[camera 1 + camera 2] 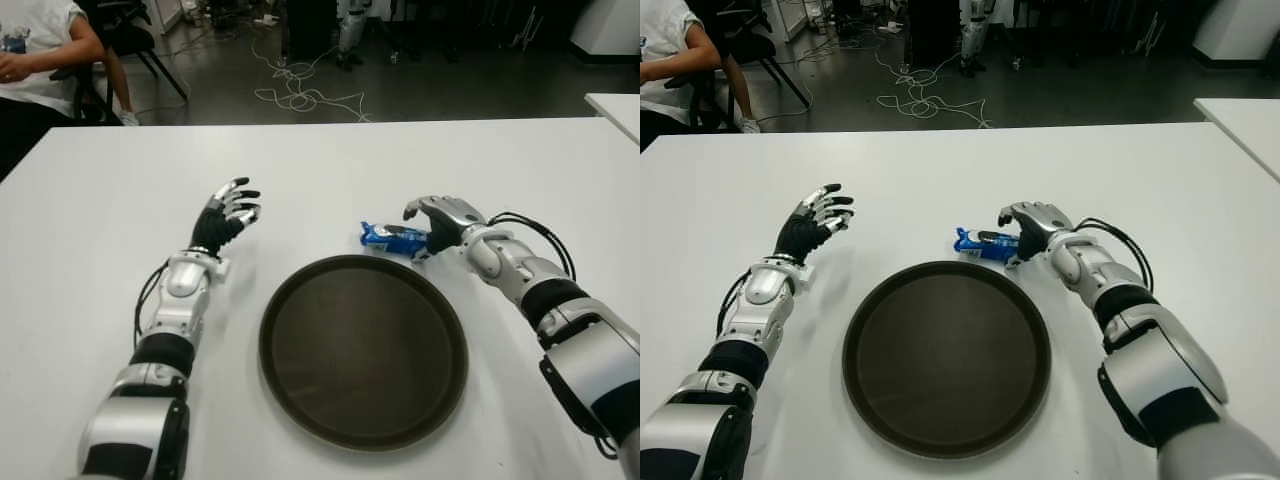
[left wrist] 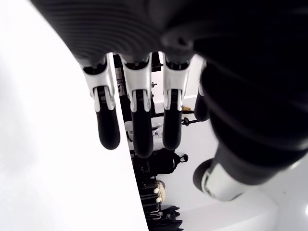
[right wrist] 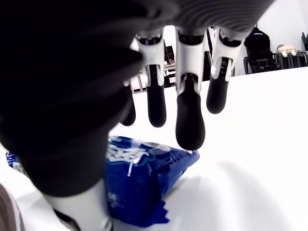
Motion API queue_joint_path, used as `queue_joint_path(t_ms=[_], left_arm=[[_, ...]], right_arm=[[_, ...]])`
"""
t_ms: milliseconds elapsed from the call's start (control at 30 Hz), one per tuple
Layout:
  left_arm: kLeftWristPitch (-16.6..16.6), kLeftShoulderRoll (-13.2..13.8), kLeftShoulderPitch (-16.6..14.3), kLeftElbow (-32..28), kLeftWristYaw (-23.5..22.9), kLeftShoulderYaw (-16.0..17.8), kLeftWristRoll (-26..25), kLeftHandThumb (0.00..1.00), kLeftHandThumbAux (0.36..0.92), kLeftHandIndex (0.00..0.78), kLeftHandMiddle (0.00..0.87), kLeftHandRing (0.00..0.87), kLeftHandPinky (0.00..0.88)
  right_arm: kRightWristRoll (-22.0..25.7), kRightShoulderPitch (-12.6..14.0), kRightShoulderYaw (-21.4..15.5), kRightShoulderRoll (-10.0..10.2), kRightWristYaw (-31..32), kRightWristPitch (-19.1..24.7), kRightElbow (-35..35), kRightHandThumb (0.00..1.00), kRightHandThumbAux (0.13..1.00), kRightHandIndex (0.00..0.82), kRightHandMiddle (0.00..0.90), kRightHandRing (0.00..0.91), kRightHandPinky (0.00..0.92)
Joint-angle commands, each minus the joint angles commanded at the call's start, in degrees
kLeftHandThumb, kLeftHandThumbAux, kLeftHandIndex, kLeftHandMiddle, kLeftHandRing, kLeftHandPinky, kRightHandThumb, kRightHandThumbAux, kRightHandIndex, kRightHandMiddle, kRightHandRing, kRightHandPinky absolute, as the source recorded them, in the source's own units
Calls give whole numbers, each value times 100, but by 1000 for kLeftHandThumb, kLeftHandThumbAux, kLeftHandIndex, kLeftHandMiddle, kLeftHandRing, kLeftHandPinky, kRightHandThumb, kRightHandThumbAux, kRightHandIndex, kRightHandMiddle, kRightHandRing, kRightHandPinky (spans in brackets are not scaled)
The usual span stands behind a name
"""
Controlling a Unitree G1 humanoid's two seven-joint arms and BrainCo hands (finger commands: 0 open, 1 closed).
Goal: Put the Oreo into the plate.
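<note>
The Oreo (image 1: pixel 385 237) is a small blue packet lying on the white table (image 1: pixel 330 170), just beyond the far rim of the plate. The plate (image 1: pixel 363 350) is a round, dark brown tray near me with nothing in it. My right hand (image 1: pixel 417 234) reaches over the packet's right end. In the right wrist view its fingers (image 3: pixel 190 120) hang straight above the Oreo (image 3: pixel 139 183) and the thumb stands beside it, not closed on it. My left hand (image 1: pixel 228 212) shows to the left of the plate, its fingers (image 2: pixel 139 125) spread and holding nothing.
A person (image 1: pixel 35 50) sits on a chair beyond the table's far left corner. Cables (image 1: pixel 300 90) lie on the floor behind the table. The corner of a second white table (image 1: pixel 615 108) shows at the far right.
</note>
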Motion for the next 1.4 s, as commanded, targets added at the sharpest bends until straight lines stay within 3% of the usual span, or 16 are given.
queue_joint_path(t_ms=[800, 933, 1400], left_arm=[[51, -55, -7, -1, 9, 70, -103, 377, 770, 171, 277, 289, 309], [45, -53, 0, -20, 13, 58, -88, 347, 771, 169, 274, 286, 310], [58, -59, 20, -53, 21, 48, -81, 331, 776, 165, 275, 285, 307]], right_arm=[[35, 1, -9, 0, 55, -6, 2, 0, 900, 522, 654, 650, 614], [24, 11, -8, 34, 27, 41, -5, 0, 900, 528, 655, 650, 619], [-9, 23, 35, 66, 94, 86, 29, 0, 897, 463, 551, 554, 530]])
